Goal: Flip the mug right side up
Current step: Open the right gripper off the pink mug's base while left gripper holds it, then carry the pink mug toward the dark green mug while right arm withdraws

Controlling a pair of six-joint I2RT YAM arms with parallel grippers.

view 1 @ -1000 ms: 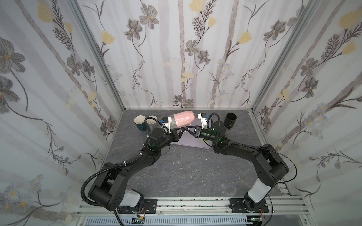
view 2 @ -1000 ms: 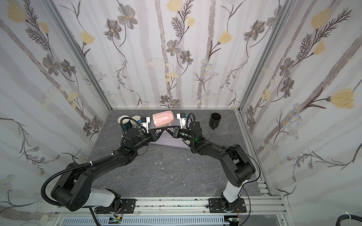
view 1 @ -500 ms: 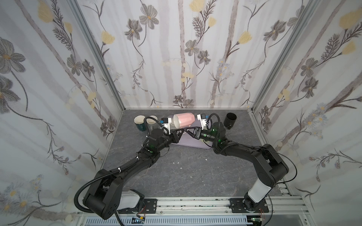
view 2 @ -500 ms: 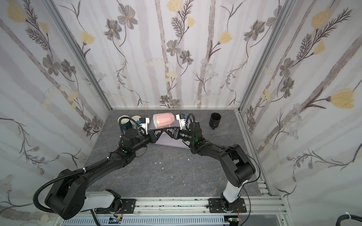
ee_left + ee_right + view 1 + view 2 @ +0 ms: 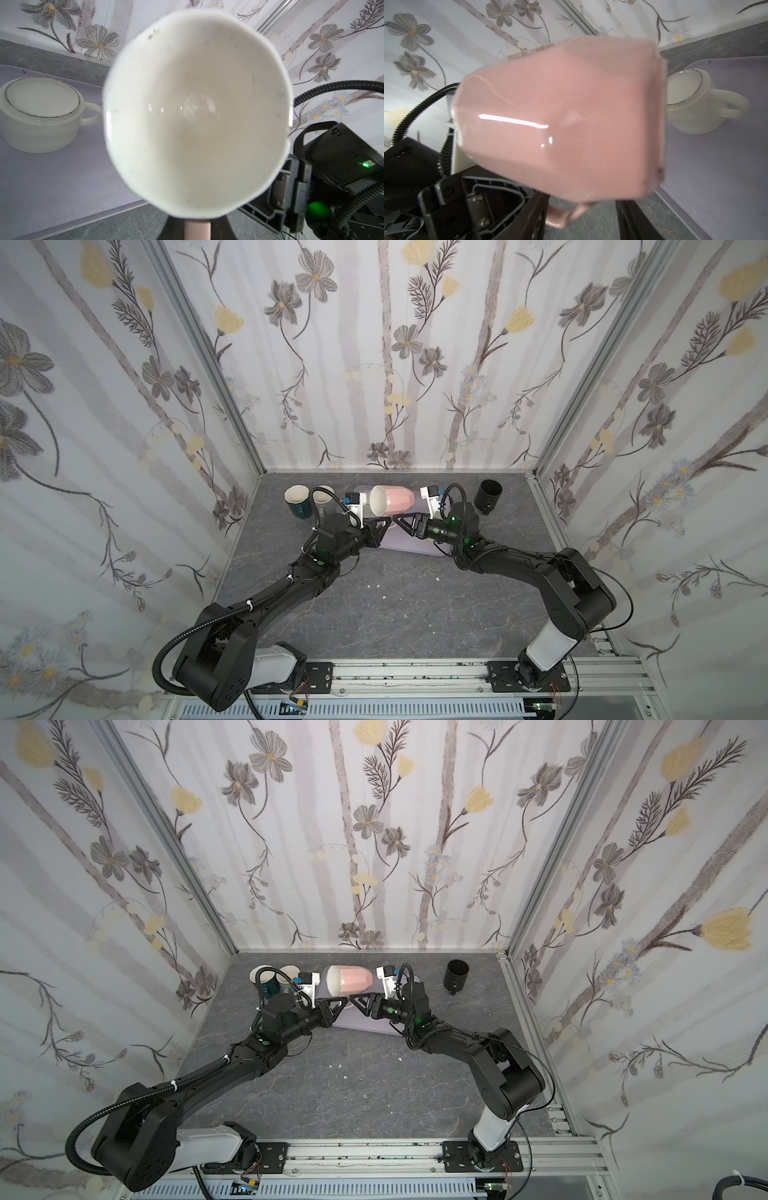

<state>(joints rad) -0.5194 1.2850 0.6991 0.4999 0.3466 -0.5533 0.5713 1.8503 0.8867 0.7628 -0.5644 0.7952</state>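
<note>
The grey table (image 5: pixel 374 614) fills the floor of the booth, and both arms reach to its far half, where they meet above a lilac tray (image 5: pixel 409 546)

The mug (image 5: pixel 392 501), pink outside and white inside, is held up off the tray on its side, between the two wrists. In both top views its mouth faces the left arm and its base the right arm (image 5: pixel 351 978). The left wrist view looks straight into the white bowl (image 5: pixel 197 114), and the right wrist view shows the pink faceted wall (image 5: pixel 560 124)

A black mug (image 5: pixel 489 495) stands at the back right, well apart from the tray. A teal mug (image 5: pixel 299 504) stands upright at the back left, behind the left wrist. A white cup (image 5: pixel 41 116) sits upside down on the tray, its handle toward the pink mug, and it also shows past the rim in the right wrist view (image 5: pixel 691 104)

The left gripper (image 5: pixel 381 526) is closed narrow on the mug's handle (image 5: pixel 197 228), which hangs under the body. The right gripper (image 5: pixel 402 525) has its jaws spread, one on each side of the handle (image 5: pixel 566 214) with a gap at each, and grips nothing
</note>
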